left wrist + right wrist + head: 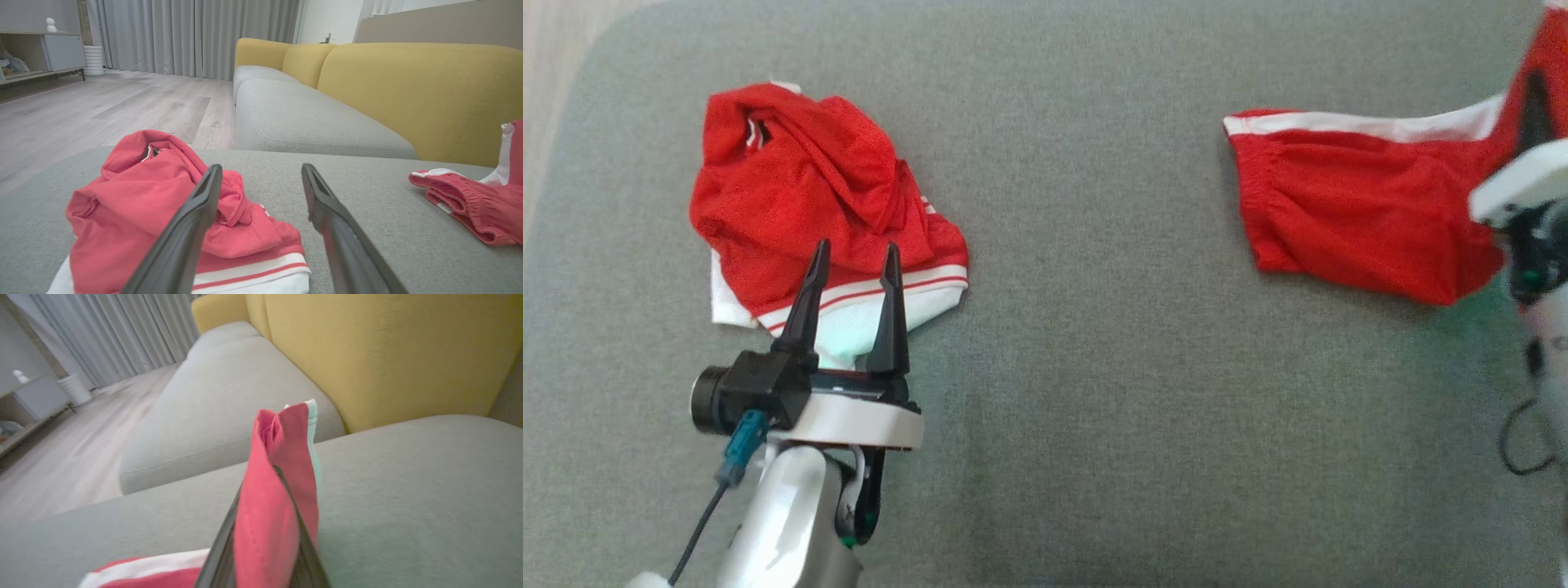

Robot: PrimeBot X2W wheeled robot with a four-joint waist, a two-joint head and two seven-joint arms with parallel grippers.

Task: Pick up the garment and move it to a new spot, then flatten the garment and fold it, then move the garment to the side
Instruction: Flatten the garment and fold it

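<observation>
A red garment with a white side stripe (1364,204) lies on the grey cushion (1094,327) at the right, its right end lifted. My right gripper (1535,102) is shut on that lifted end; in the right wrist view the red cloth (282,437) stands pinched between the two fingers of that gripper (273,490). A second red garment with white trim (809,196) lies crumpled at the left. My left gripper (856,251) hovers open over its near white hem, nothing between its fingers. From the left wrist, the open gripper (261,171) points over the crumpled garment (135,204), and the striped garment (470,204) shows at the right.
A grey sofa seat (302,118) with yellow back cushions (408,90) stands beyond the cushion. Wooden floor (102,110), grey curtains (184,36) and a low cabinet (53,49) lie to the left. The cushion's left edge (572,131) borders the floor.
</observation>
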